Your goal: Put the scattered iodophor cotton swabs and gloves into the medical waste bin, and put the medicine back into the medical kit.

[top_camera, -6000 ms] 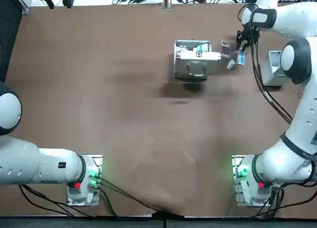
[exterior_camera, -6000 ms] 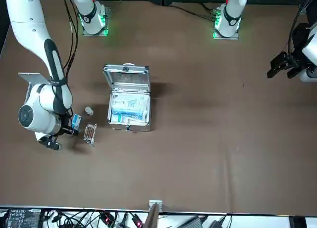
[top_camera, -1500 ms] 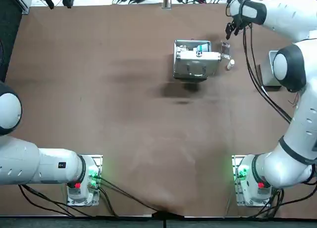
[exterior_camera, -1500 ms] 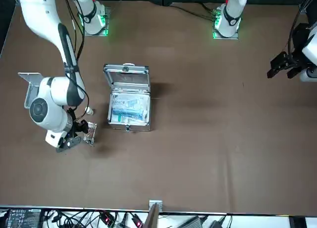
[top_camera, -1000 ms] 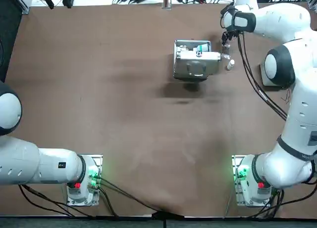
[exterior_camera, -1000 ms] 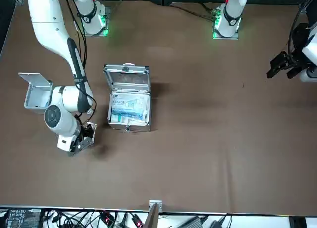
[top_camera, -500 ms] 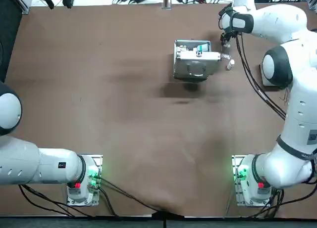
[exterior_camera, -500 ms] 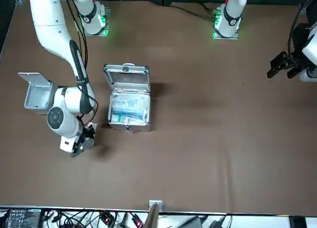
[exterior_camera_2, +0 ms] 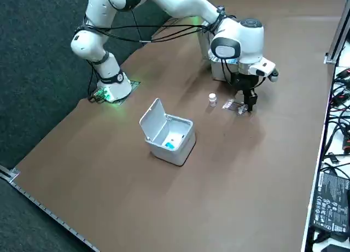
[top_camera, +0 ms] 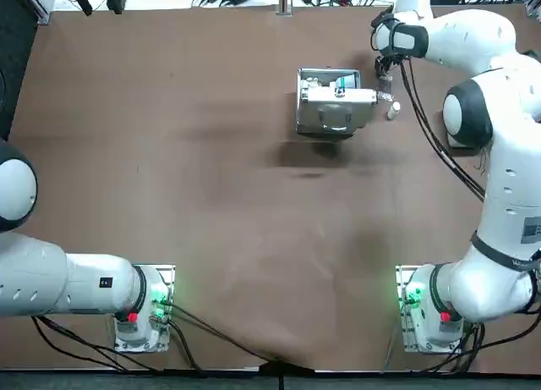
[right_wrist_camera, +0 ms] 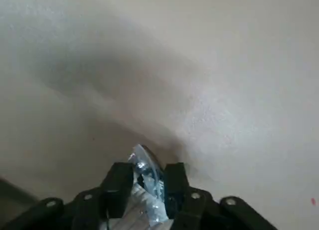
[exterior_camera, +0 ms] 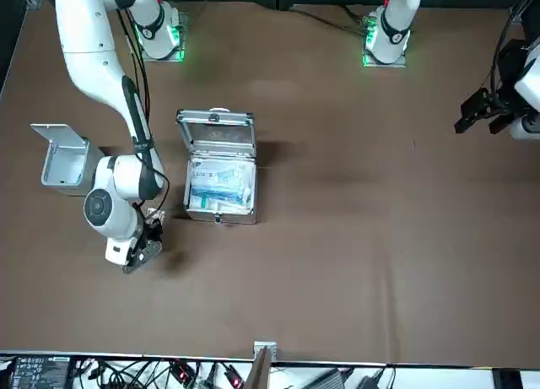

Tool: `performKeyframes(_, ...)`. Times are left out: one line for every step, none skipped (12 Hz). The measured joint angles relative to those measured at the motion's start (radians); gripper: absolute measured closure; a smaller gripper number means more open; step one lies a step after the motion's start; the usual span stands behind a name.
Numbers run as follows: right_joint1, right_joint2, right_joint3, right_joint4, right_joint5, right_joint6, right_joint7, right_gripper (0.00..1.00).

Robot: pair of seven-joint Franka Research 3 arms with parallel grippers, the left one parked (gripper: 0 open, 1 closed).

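Right gripper (exterior_camera_2: 250,103) low at the brown table, just beside the open silver metal medical kit (exterior_camera: 218,171). Fingers nipped close on a clear crinkled plastic swab packet (right_wrist_camera: 142,160). Small white medicine bottle (exterior_camera_2: 213,100) stands near it. Open grey lidded waste bin (exterior_camera_2: 170,134) sits well apart.

No text, label or number legible. Blue print on packets (exterior_camera: 221,186) in medical kit (exterior_camera: 216,121) too small to be read. Nothing readable on right hand (exterior_camera_2: 249,103), clamped on clear packet (exterior_camera_2: 234,106) beside kit.
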State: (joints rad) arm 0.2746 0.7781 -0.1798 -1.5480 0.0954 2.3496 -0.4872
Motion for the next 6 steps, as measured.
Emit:
performKeyframes(0.000,0.004,0.000,0.004,0.000,0.000,0.000,0.61)
performKeyframes(0.000,0.005,0.000,0.006,0.000,0.000,0.000,0.63)
performKeyframes(0.000,0.005,0.000,0.007,0.000,0.000,0.000,0.65)
performKeyframes(0.000,0.005,0.000,0.007,0.000,0.000,0.000,0.77)
performKeyframes(-0.002,0.005,0.000,0.009,0.001,-0.001,0.001,0.99)
performKeyframes(-0.002,0.005,0.000,0.009,0.006,-0.001,0.002,0.99)
